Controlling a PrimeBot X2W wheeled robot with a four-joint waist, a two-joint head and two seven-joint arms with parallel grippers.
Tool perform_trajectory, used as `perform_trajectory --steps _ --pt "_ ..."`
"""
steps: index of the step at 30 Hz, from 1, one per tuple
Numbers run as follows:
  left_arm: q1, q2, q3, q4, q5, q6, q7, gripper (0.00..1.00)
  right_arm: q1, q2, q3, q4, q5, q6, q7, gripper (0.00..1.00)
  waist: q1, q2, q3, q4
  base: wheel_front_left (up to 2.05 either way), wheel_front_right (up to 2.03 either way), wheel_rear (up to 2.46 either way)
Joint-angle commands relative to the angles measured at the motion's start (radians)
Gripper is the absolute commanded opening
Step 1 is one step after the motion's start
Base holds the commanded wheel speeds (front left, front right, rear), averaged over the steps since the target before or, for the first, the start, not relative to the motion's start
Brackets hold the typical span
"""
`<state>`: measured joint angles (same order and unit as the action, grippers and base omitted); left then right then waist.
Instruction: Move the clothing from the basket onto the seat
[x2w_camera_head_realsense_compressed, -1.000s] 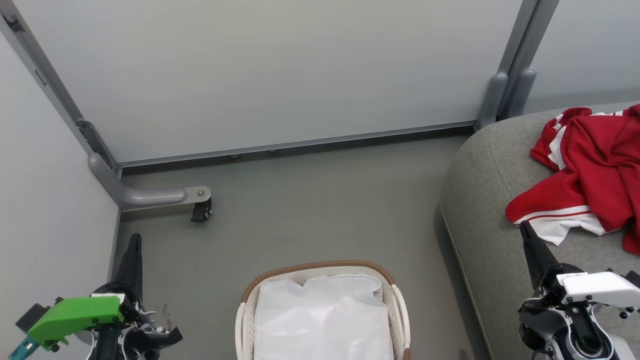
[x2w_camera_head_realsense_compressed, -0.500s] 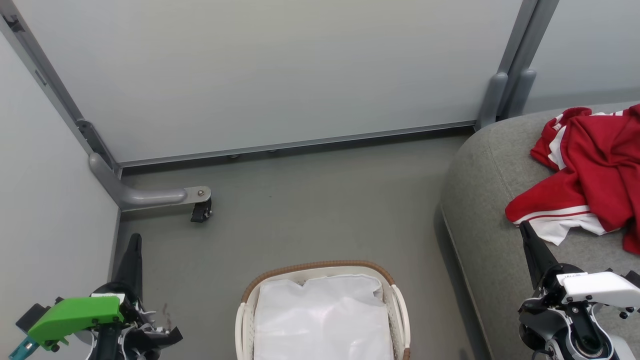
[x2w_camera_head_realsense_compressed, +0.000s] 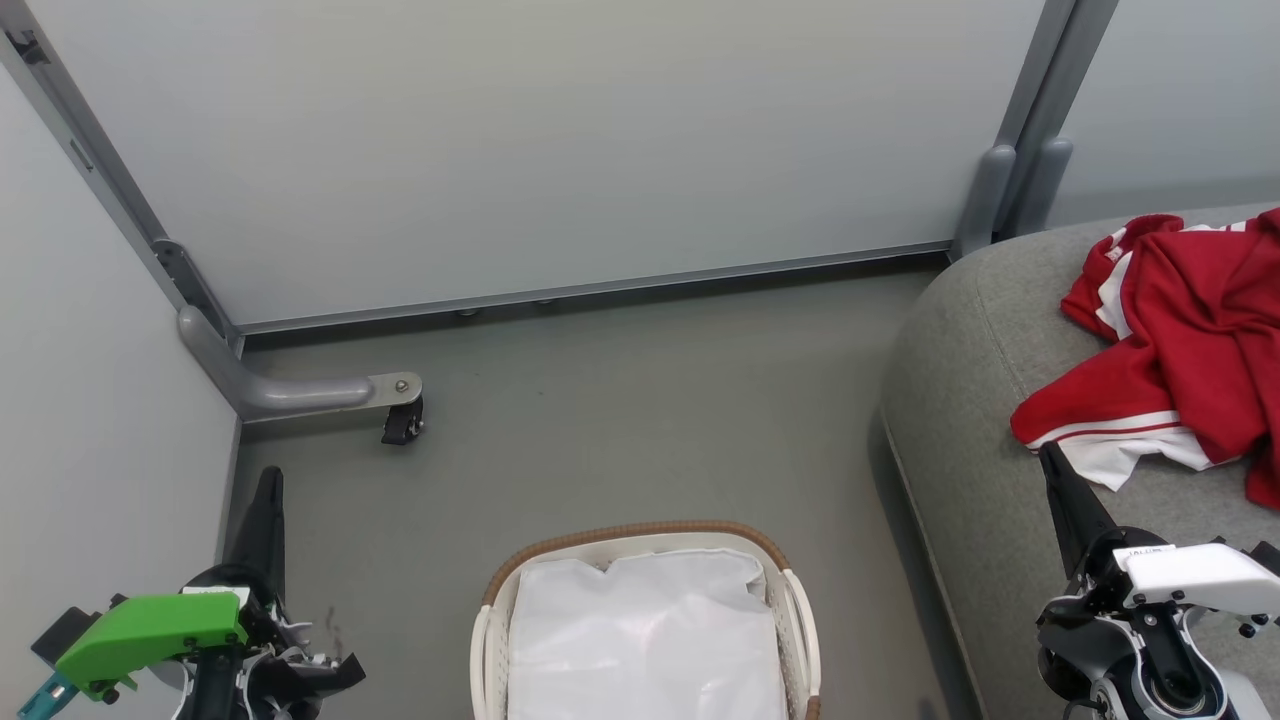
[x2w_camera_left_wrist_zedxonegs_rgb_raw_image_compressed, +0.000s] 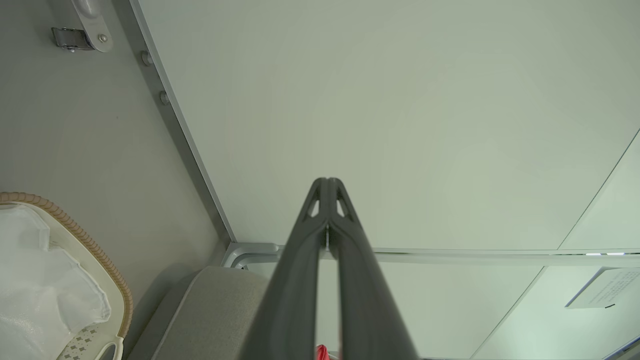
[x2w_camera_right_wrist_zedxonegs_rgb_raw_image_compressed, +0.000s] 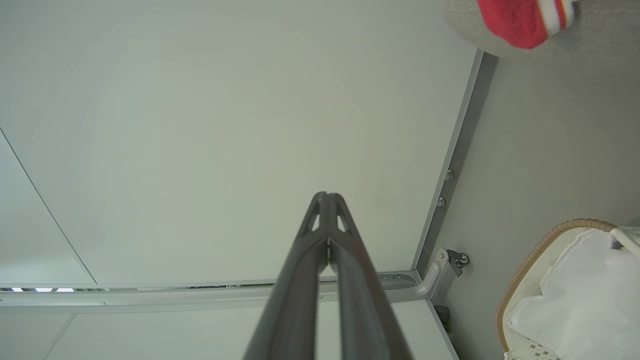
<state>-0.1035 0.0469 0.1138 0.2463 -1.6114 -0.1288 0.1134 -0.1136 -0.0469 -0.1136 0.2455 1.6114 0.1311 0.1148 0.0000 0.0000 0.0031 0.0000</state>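
Observation:
The red clothing (x2w_camera_head_realsense_compressed: 1190, 330) with white stripes lies bunched on the grey seat (x2w_camera_head_realsense_compressed: 960, 400) at the right; a corner of the clothing (x2w_camera_right_wrist_zedxonegs_rgb_raw_image_compressed: 520, 20) shows in the right wrist view. On the floor at the bottom centre stands the basket (x2w_camera_head_realsense_compressed: 640, 535), and inside it I see nothing but its white cloth lining (x2w_camera_head_realsense_compressed: 645, 640). My left gripper (x2w_camera_head_realsense_compressed: 268, 480) is at the lower left, shut and holding nothing. Over the seat's left part my right gripper (x2w_camera_head_realsense_compressed: 1048, 455) is shut and holding nothing, its tip just below the clothing's white hem.
Grey partition panels (x2w_camera_head_realsense_compressed: 560, 140) close off the back and left. A metal foot with a black caster (x2w_camera_head_realsense_compressed: 402, 422) juts onto the floor at the left. Bare grey floor (x2w_camera_head_realsense_compressed: 640, 400) lies between the basket and the back panel.

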Motion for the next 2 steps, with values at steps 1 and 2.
perform_trajectory --steps 1,2 --pt "-0.011 0.006 0.002 -0.002 -0.003 -0.004 0.005 0.0 0.011 -0.006 -0.003 -0.003 0.003 -0.001 0.002 0.0 0.0 0.0 0.0 0.0 0.0 0.0 0.0" --pt "-0.011 0.006 0.002 -0.002 -0.003 -0.004 0.005 0.0 0.011 -0.006 -0.003 -0.003 0.003 -0.001 0.002 0.0 0.0 0.0 0.0 0.0 0.0 0.0 0.0"
